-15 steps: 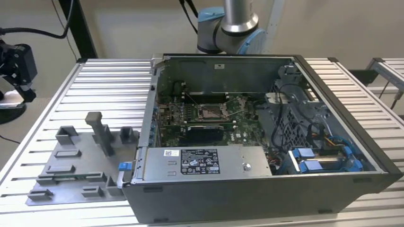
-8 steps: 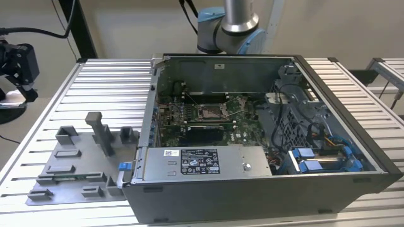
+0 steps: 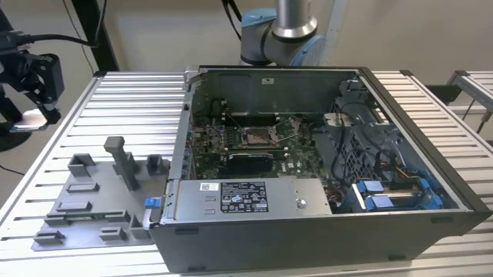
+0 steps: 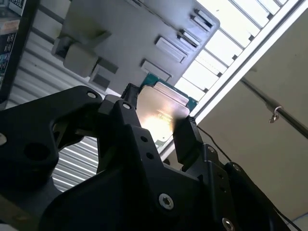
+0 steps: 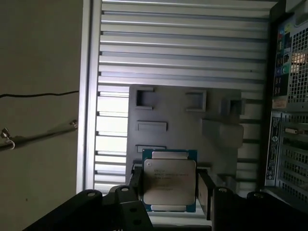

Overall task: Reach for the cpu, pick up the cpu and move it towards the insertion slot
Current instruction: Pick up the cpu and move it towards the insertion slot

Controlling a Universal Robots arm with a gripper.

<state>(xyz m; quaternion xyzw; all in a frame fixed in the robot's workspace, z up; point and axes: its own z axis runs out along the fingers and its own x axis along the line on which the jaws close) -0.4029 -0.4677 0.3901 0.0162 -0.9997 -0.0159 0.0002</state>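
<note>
We hold the cpu (image 5: 169, 180) clamped in the hand (image 5: 169, 188), above the grey tray (image 5: 216, 110). The carry seems under way. The insertion slot (image 3: 256, 137) sits well apart inside the computer case (image 3: 308, 242), so the chip probably has to clear the wall.

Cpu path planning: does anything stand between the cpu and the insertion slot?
The computer case's side wall rises between the cpu, held in the claw at the exterior view's left, and the insertion slot. The case is open on top.
</note>
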